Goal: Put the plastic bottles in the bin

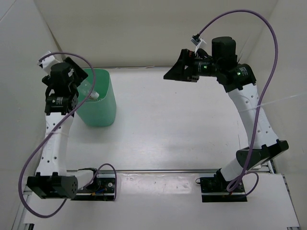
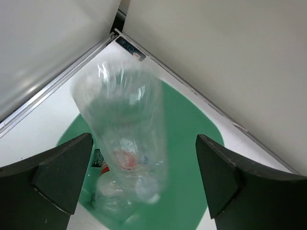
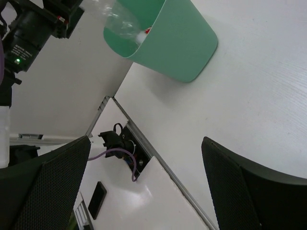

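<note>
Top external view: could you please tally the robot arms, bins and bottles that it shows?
Robot arms: 2
Green bin: 1
Clear plastic bottle, poking up at the bin's mouth: 1
Total: 4

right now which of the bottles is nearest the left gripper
The blurred clear bottle, mouth down between the open left gripper fingers, over the bin. The other bottles lie lower, at the bin's bottom.
</note>
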You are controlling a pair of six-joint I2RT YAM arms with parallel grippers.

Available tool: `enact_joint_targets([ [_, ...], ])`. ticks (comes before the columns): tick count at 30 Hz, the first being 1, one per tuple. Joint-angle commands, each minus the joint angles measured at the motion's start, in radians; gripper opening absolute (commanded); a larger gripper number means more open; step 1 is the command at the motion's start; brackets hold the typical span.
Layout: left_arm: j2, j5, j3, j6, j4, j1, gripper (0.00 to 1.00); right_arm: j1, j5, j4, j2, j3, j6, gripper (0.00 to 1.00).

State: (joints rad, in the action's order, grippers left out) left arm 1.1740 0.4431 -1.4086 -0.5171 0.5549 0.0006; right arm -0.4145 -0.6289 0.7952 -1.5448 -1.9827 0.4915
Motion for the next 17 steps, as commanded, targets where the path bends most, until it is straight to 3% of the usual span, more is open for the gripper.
enact_joint_targets([
  [1,-0.031,0.036,-0.119,0.093,-0.015,-0.005,1.0,0.012,-0.011,0.062,-0.029,-0.059,0.01,1.0],
  [4,-0.091,0.036,-0.142,0.178,-0.015,-0.005,1.0,0.013,-0.046,0.062,-0.02,-0.028,0.01,1.0],
  [8,-0.204,0.089,-0.049,0.259,-0.015,-0.049,1.0,0.023,-0.003,0.062,0.02,0.03,0.01,1.0],
  [17,-0.536,0.163,0.396,0.246,-0.015,-0.05,1.0,0.072,0.037,0.042,0.072,0.122,0.028,1.0],
])
